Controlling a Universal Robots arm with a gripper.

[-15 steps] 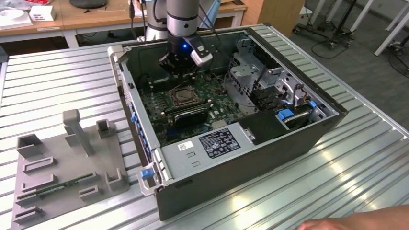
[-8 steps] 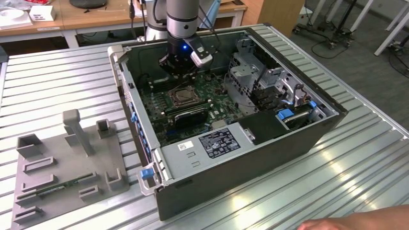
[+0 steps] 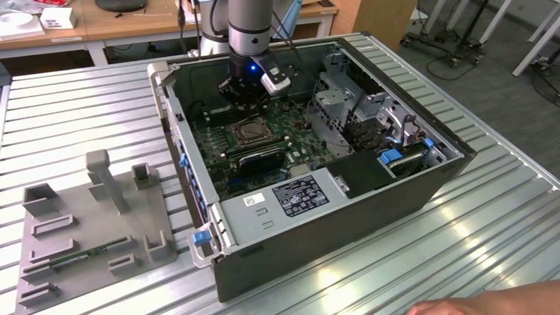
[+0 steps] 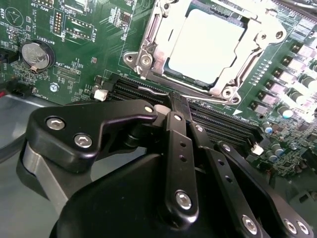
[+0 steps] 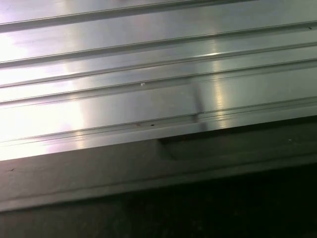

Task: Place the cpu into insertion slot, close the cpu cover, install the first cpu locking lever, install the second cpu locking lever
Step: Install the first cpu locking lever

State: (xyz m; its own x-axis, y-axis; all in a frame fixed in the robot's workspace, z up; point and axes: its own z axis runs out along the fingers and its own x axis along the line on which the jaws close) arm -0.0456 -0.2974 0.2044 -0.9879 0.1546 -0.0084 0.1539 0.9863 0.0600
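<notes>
Hanging just beside the cpu cover (image 4: 148, 49) edge, gripper (image 4: 177, 99) pinched closed, empty; cpu (image 4: 205, 44) seated

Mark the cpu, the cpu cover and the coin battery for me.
cpu (image 4: 205, 47), second wrist view, middle of its silver top.
cpu cover (image 4: 151, 39), second wrist view, one side bar of the metal frame.
coin battery (image 4: 35, 54), second wrist view, centre of its round face.

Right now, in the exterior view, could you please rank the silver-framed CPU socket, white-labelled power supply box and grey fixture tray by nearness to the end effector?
1. Silver-framed CPU socket, right by the end effector.
2. White-labelled power supply box, lower centre.
3. Grey fixture tray, exterior view's left.
</notes>
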